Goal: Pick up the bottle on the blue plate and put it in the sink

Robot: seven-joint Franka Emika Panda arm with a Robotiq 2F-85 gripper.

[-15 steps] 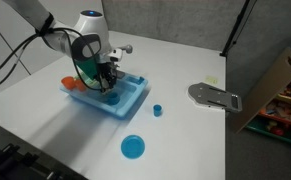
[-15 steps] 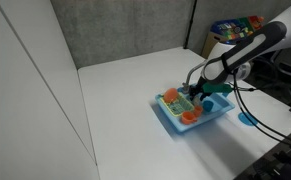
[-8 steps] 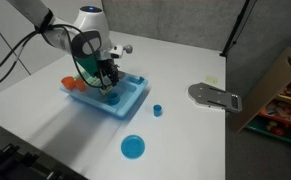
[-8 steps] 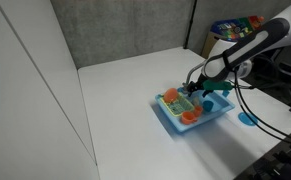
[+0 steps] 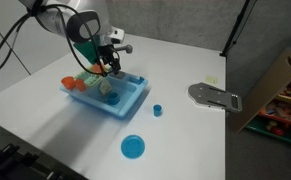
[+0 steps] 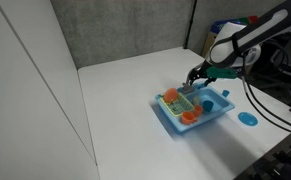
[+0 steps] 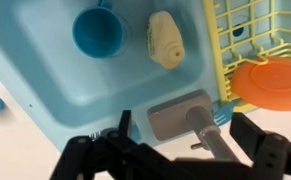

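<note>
The cream-beige bottle [image 7: 165, 38] lies on the floor of the light-blue sink [image 7: 45, 80], free of the gripper, next to a round blue cup [image 7: 97, 32]. My gripper [image 7: 185, 140] hangs open and empty above the grey faucet [image 7: 190, 115]. In both exterior views the gripper [image 5: 107, 63] [image 6: 199, 76] sits a little above the sink [image 5: 133, 100] [image 6: 223, 110]. The bottle [image 5: 102, 86] shows as a pale lump in the basin. The blue plate [image 5: 132, 147] [image 6: 247, 117] lies bare on the white table, apart from the sink.
An orange plate [image 7: 270, 82] stands in the yellow-green rack [image 7: 247, 30] at one end of the sink. A tiny blue cup [image 5: 157, 110] and a grey flat tool [image 5: 215, 96] lie on the table. A cardboard box [image 5: 275, 85] stands past the table's edge.
The jaws have opened and let the bottle go into the sink. The gripper has since risen from the basin to above the sink.
</note>
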